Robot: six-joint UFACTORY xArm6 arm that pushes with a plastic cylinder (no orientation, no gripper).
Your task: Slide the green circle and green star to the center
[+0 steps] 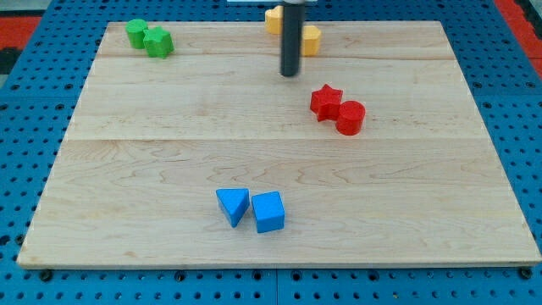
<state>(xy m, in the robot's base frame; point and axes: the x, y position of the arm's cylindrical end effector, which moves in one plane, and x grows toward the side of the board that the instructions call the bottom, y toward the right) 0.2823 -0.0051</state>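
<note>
Camera view: my tip [290, 74] is moving near the top middle, beside the yellow blocks [310, 38], touching nothing, with no gripper to open or close. The green circle [136, 33] and green star [158, 42] are sitting touching at the top-left corner, well apart from center; both pushes are seemingly remaining.

A pale wooden board [279, 161] lies on a blue pegboard surface [34, 102]; red at the top corners.

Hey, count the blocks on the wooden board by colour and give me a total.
Green: 2, the green circle and green star
Yellow: 2, yellow block and yellow block, partly hidden by the rod above my tip
Red: 2, red star, red cylinder
Blue: 2, blue triangle, blue cube
Total: 8
</note>
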